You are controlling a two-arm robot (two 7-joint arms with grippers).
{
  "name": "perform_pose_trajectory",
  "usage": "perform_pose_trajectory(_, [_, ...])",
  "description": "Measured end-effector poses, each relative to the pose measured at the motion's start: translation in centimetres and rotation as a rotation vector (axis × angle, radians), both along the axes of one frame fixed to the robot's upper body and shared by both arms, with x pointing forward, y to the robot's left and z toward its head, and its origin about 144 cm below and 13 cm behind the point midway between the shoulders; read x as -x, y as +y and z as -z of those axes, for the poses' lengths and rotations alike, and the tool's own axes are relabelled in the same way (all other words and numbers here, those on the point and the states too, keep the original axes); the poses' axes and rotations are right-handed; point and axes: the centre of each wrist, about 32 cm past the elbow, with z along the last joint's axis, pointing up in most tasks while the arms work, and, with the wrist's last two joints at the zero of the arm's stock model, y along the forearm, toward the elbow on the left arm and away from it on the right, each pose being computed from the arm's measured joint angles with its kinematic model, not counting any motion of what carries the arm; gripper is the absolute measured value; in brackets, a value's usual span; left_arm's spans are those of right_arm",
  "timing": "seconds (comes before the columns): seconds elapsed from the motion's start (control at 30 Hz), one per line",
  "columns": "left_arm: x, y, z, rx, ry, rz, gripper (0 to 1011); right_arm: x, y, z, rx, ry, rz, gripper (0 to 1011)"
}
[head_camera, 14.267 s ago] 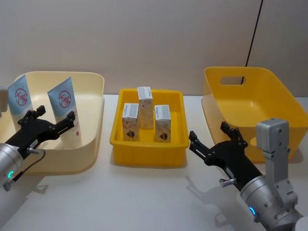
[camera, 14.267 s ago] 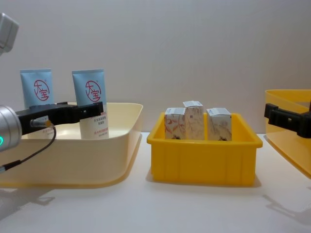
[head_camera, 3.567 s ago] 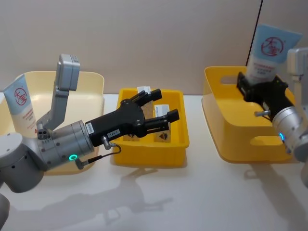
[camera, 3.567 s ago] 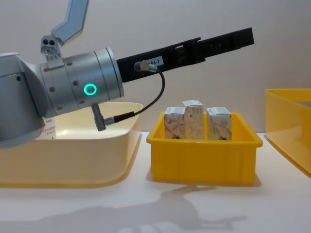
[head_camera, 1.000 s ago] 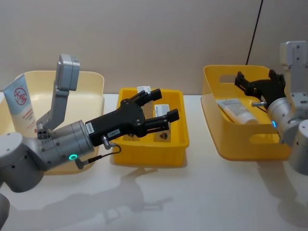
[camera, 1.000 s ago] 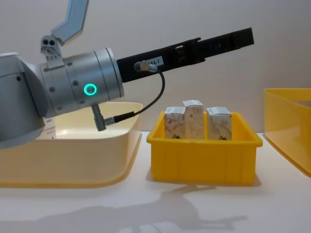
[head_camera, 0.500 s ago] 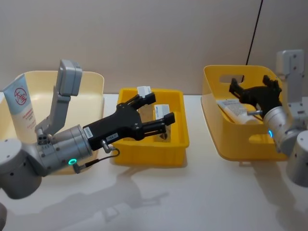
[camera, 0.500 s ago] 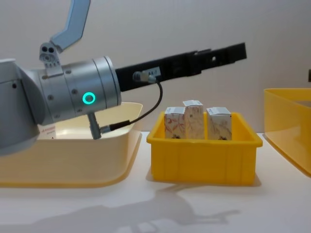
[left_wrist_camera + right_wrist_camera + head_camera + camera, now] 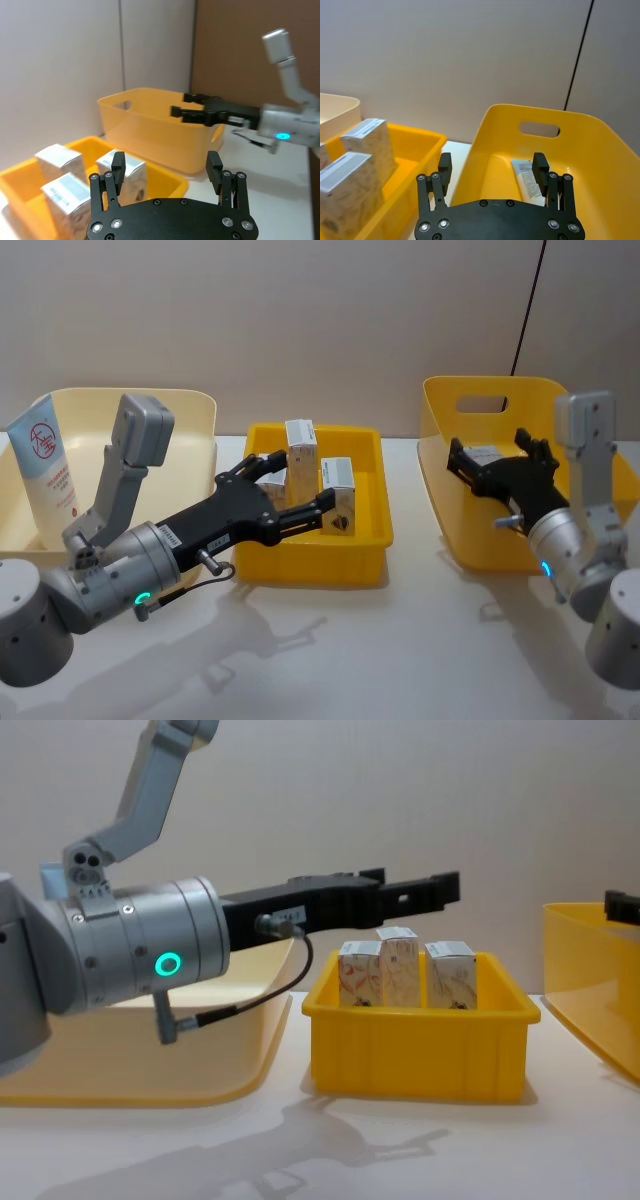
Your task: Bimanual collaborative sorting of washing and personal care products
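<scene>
While the cream bin (image 9: 195, 435) sits at left and the yellow bin (image 9: 437, 415) at right, the smaller yellow tray (image 9: 312, 558) lies between them. Left gripper (image 9: 298, 485) hovers over the tray, just beside the cartons (image 9: 399, 970), fingers spread and empty. Right gripper (image 9: 492, 462) hangs at the yellow bin's left wall, fingers apart, holding nothing. One tube (image 9: 42, 468) stands upright against the cream bin's left wall; the other tube (image 9: 528, 178) lies flat on the yellow bin's floor. Three cartons stand upright in the tray, close together.
</scene>
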Motion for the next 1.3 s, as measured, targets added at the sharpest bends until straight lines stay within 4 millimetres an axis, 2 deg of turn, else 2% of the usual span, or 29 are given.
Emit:
perform_pose_trajectory(0.9, [3.9, 1.0, 1.8, -0.146, -0.061, -0.358, 1003, 7.6, 3.1, 3.1, -0.056, -0.034, -0.196, 1001])
perform_pose_trajectory(1.3, [5.8, 1.3, 2.4, -0.197, -0.109, -0.511, 1003, 8.4, 3.4, 3.4, -0.065, -0.037, -0.216, 1001])
